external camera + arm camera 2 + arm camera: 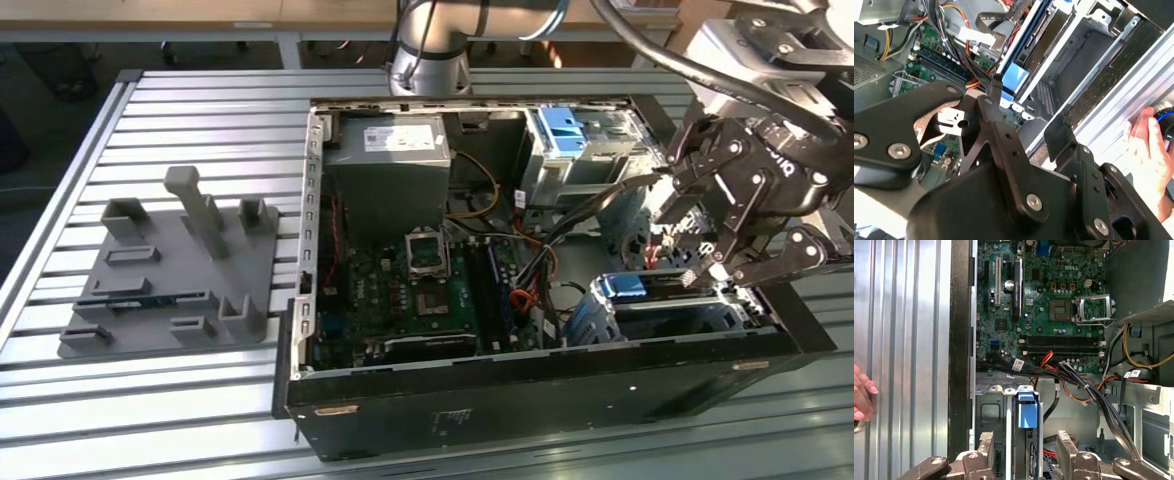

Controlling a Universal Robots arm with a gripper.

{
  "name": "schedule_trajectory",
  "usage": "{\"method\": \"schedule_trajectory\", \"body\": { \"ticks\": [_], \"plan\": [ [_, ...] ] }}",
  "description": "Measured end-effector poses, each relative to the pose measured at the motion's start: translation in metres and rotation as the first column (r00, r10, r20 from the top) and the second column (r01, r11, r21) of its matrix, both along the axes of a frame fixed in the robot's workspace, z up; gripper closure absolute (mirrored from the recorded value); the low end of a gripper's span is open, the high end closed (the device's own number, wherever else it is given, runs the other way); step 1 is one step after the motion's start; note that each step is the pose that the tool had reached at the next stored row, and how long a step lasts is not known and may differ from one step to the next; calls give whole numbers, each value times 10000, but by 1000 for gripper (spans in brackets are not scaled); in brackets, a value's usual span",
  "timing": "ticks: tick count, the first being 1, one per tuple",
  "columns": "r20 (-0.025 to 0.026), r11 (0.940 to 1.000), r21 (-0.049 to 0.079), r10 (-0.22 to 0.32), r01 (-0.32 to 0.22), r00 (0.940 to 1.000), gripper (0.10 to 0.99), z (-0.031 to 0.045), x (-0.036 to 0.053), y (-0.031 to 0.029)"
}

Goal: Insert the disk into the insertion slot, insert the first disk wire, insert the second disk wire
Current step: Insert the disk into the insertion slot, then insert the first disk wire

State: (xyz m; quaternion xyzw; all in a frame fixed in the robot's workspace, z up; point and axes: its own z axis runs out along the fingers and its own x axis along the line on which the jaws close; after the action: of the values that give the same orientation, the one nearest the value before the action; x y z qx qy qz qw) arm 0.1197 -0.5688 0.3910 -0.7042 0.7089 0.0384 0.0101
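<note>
One disk (1026, 412) spotted on edge inside the insertion slot (988, 412), light-blue end uppermost. Saw the hand (1026, 441) released, poised just above that slot, fingertips (986, 442) spread either side of the disk and clear of it. Noted black and orange cables (1079, 382) draped just beside the slot, and a person's fingers (863, 390) resting on the bench (909, 340) well apart from the slot.

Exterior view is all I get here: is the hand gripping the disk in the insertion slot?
Observer: No. In the first wrist view the disk stands in the insertion slot, and the open hand straddles it with a gap on each side.
Operator: Anything beside the case that I'm missing?
Observer: Yes. A person's fingertips rest on the slatted table, just outside the case wall.
</note>
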Motion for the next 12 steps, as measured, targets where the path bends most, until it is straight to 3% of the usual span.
{"method": "schedule_trajectory", "body": {
  "ticks": [12],
  "plan": [
    [0,10000,-3,0,0,10000,471,0,0,5]
  ]
}}
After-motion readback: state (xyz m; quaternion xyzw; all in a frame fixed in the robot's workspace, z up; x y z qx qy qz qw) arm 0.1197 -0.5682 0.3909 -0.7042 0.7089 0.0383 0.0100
